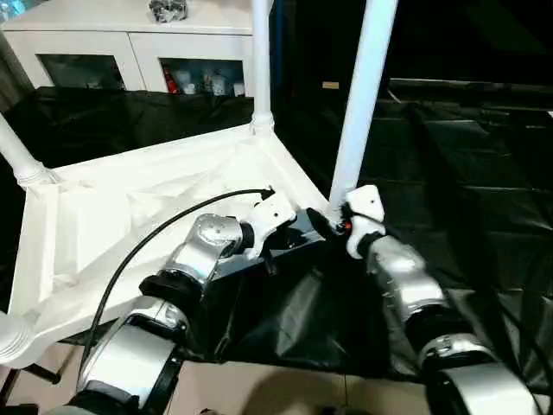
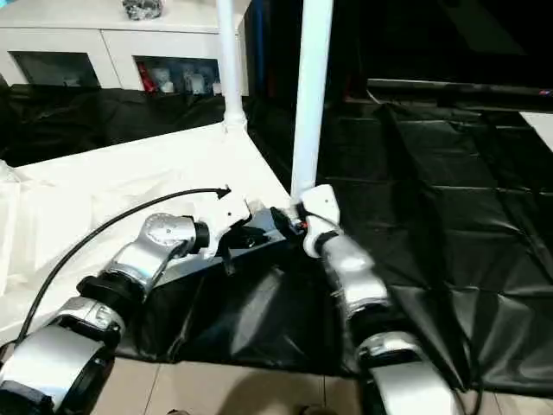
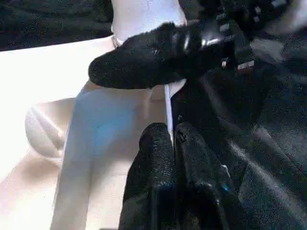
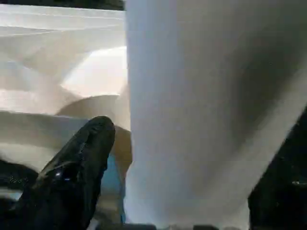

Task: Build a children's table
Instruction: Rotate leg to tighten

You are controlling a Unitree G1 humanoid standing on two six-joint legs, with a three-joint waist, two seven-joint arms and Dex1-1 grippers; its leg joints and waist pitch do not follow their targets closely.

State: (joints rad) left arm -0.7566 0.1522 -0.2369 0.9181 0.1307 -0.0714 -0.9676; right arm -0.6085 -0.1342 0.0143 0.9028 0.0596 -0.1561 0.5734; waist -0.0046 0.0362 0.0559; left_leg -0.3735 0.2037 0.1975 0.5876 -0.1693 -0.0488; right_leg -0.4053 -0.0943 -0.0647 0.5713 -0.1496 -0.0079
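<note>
Where tabletop (image 1: 130, 207) edge ends | black sheet (image 1: 467, 173) (bare) beyond leg (image 1: 363, 95)

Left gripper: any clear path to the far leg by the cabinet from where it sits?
Probably yes. The left gripper sits shut at the tabletop's near corner, and open ribbed underside lies between it and the far leg. Whether the arm stretches that far is uncertain.

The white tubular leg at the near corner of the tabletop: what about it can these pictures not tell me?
- Whether the white tubular leg is fully seated: in the eye views the right claw covers the joint with the white plastic tabletop.
- Its upper end: cut off by the top edge of both eye views.
- Whether the right claw grips it: the right wrist view is too close, with one black finger beside it.
</note>
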